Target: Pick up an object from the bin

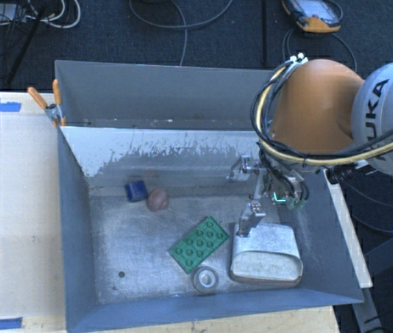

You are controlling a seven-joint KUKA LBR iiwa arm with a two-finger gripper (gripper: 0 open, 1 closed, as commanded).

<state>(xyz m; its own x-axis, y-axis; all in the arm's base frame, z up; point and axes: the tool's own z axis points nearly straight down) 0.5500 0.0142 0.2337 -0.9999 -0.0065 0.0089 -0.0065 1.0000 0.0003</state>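
My gripper [246,194] hangs low over the right half of the bin, under the orange wrist cover, open. One fingertip [239,169] points toward the back wall. The other fingertip [249,222] sits at the upper left corner of a grey-white sponge-like block [267,254] lying by the front right. Nothing is between the fingers. A green studded plate [198,243] lies tilted just left of the block. A small clear ring [205,278] rests in front of the plate, near the bin's front wall.
A small blue cube [136,191] and a brownish-pink ball [157,200] lie side by side in the left middle of the bin. The arm and its cables cover the bin's right rear corner.
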